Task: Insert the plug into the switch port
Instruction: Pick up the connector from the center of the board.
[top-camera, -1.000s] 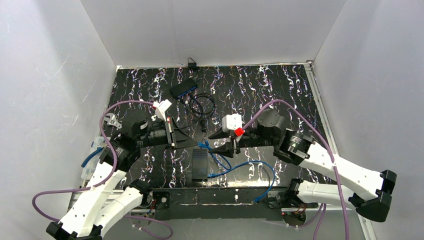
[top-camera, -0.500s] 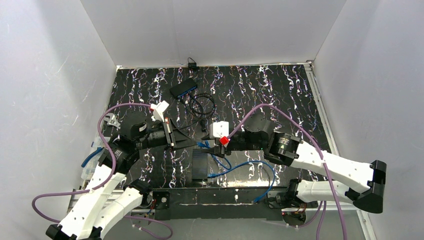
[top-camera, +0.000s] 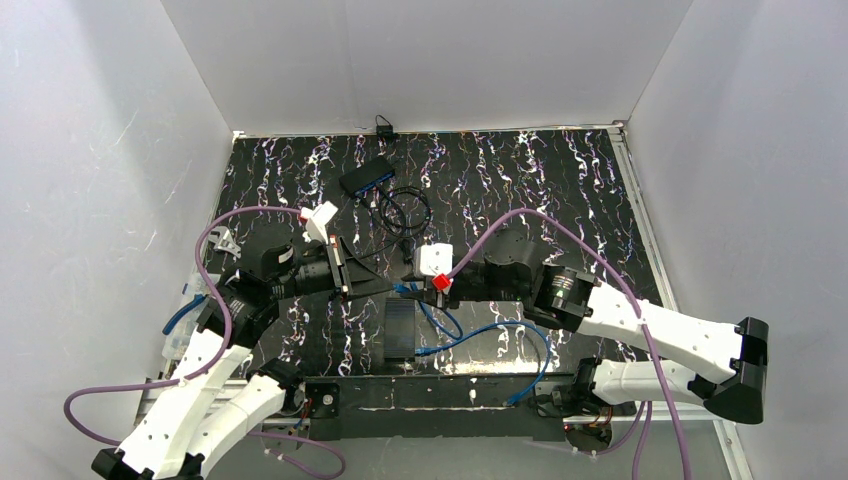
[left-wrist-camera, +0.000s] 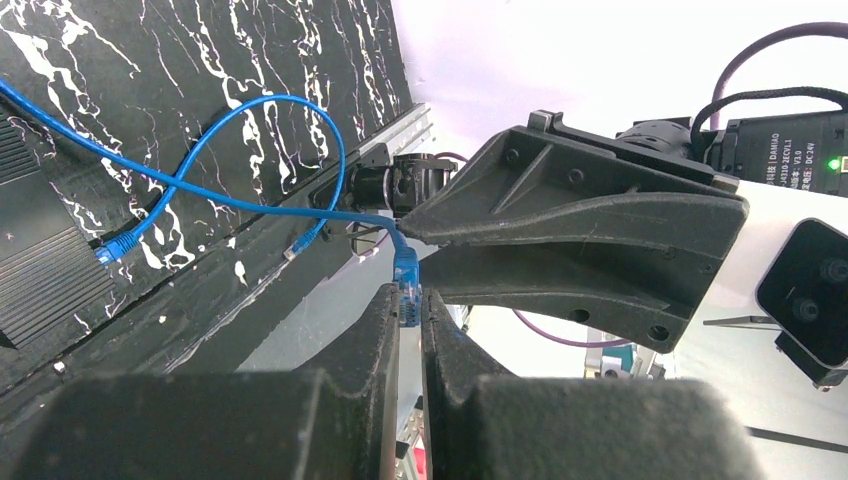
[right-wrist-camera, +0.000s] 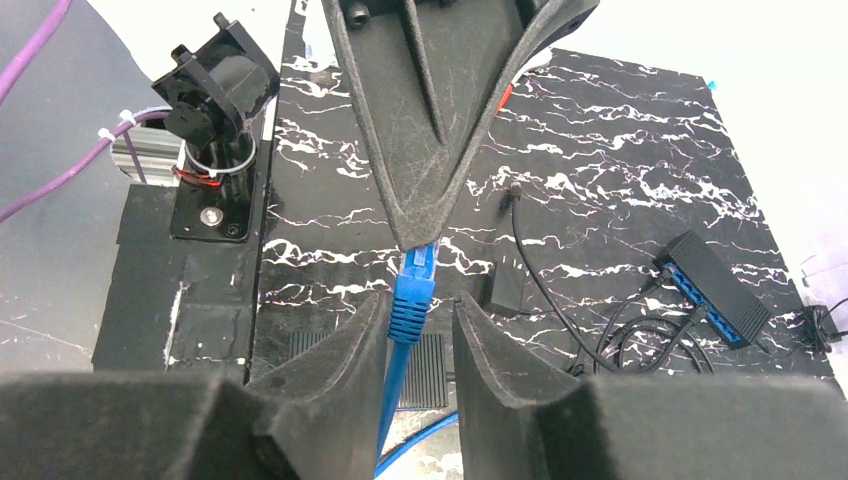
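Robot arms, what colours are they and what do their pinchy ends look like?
The left arm and right arm have white shells and black round joints. A purple cable loops along each. The left tool and right tool each have two black wedge-shaped fingers. A white camera box sits at each wrist.

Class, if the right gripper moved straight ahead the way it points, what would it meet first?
Most likely the left gripper, directly ahead and pinching the blue plug.
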